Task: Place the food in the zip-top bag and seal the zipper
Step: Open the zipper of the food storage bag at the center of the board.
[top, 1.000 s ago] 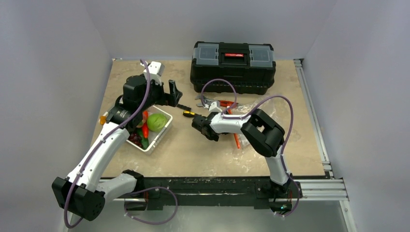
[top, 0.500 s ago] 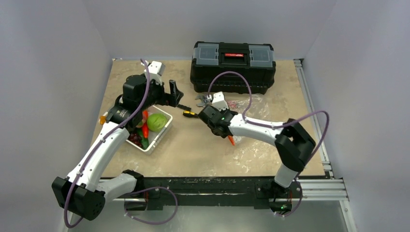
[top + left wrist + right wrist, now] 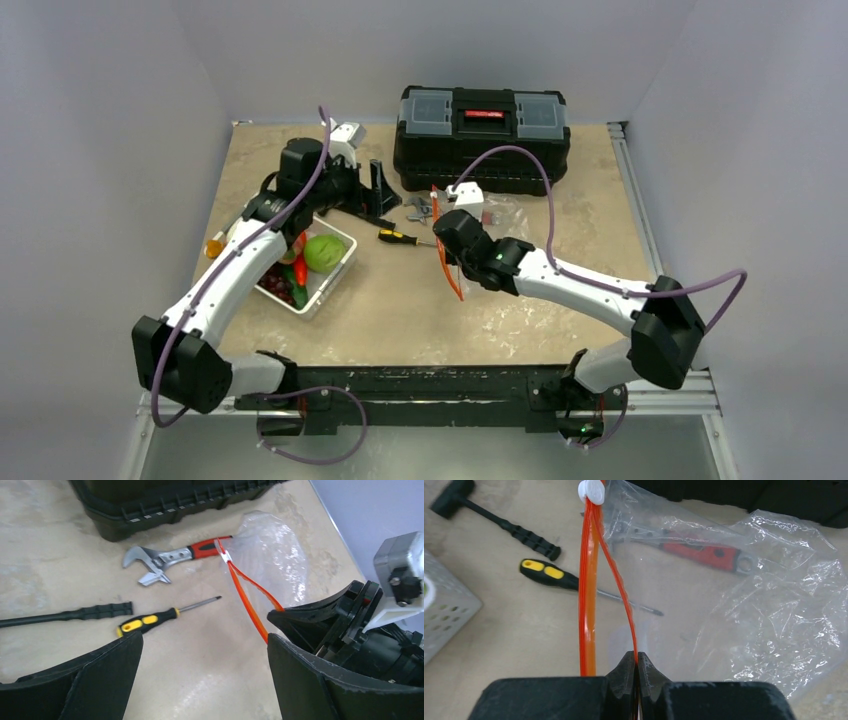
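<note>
Top external view, left side: food, including the cabbage head, lies in the white basket; none is bagged. Left gripper hovers beyond the basket, jaws spread, empty. Centre: right gripper has its jaws pinching one lip of the zipper, mouth parted. Zip-top bag trails onto the table over the red-handled wrench. Judgement: early stage; loading and sealing not yet done.

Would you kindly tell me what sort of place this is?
Probably a robotics lab test cell: a tabletop boxed in by grey walls, a left arm and right arm bolted to a metal frame, and staged props like a toolbox and a basket of toy food.
</note>
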Robot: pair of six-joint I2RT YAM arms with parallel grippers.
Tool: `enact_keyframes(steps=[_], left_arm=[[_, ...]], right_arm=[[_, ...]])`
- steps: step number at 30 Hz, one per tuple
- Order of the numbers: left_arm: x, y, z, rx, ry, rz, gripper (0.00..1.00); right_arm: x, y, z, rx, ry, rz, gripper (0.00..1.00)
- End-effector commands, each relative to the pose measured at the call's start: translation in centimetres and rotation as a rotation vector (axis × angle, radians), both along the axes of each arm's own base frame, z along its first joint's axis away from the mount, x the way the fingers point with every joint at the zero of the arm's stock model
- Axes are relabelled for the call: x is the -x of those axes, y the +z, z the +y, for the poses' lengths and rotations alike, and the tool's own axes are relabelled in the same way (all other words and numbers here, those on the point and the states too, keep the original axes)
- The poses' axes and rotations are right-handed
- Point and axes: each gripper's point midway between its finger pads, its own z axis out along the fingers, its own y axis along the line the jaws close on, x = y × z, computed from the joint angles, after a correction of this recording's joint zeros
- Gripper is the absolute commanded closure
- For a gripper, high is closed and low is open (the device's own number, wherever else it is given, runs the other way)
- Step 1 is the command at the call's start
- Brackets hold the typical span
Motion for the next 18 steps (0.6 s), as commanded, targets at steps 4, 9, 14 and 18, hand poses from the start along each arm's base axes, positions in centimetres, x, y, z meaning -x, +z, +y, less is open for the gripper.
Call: enact_keyframes(steps=[4,9,14,18], left_arm=[[1.2,0.1,-5.1,0.209,-0.197,0.179,0.08],[2.0,-0.4,-7.0,0.234,-0.259,0.222,0.11],[2.2,-1.7,-7.0,0.124,-0.234,0.224,0.29],[2.4,-2.5,-7.2,0.053,-0.224,0.221,0.44]], right_arm=[[0.0,5.1,3.1,-0.273,0.054,-0.066,1.00],[0.0,6.1,4.0,-0.320,0.076,-0.072,1.00],[0.0,7.0,4.5,-0.362,0.086,-0.081,1.00],[0.1,7.4,4.6,-0.387,0.077,-0.083,1.00]])
